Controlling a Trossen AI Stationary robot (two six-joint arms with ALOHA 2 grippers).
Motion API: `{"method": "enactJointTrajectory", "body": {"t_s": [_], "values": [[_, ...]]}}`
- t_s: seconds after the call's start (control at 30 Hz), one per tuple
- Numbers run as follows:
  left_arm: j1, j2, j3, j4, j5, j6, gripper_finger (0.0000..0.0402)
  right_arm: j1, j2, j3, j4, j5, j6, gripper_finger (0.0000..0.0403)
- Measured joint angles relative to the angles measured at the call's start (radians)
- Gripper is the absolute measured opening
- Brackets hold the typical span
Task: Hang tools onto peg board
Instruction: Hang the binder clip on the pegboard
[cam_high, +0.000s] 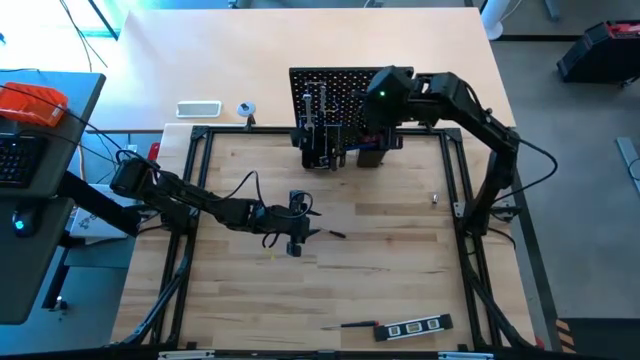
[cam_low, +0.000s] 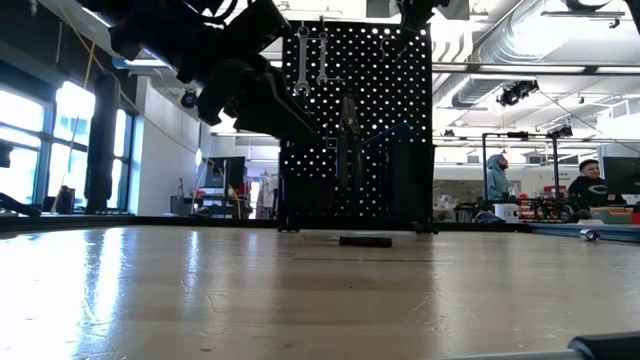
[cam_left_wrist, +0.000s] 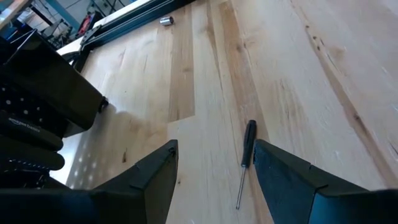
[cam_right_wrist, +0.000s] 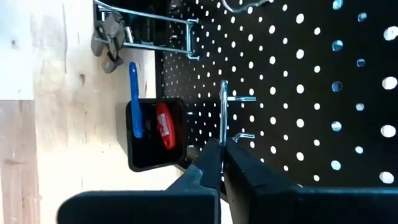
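Your right gripper (cam_right_wrist: 222, 147) is pinched closed on a silver hook (cam_right_wrist: 224, 112) at the peg board (cam_high: 340, 90); if it misses the hook (cam_right_wrist: 239, 98), the wrench drops. Left gripper (cam_left_wrist: 214, 168) is half open and empty over a small screwdriver (cam_left_wrist: 246, 157) mid-table; an off-centre closure could roll it. Holder box (cam_right_wrist: 152, 134) has a blue-handled hex key (cam_right_wrist: 134, 99) + a red item (cam_right_wrist: 164, 126).
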Motion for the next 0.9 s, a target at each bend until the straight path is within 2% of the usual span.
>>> {"method": "enactJointTrajectory", "body": {"t_s": [0.33,0.9], "values": [[0.0,0.0,0.0,0.001,0.0,0.007,0.02,-0.049,-0.01,0.0,0.007,-0.035,-0.014,0.0],[0.0,0.0,0.0,0.001,0.0,0.008,0.02,-0.068,-0.01,0.0,0.049,-0.007,-0.104,0.0]]}}
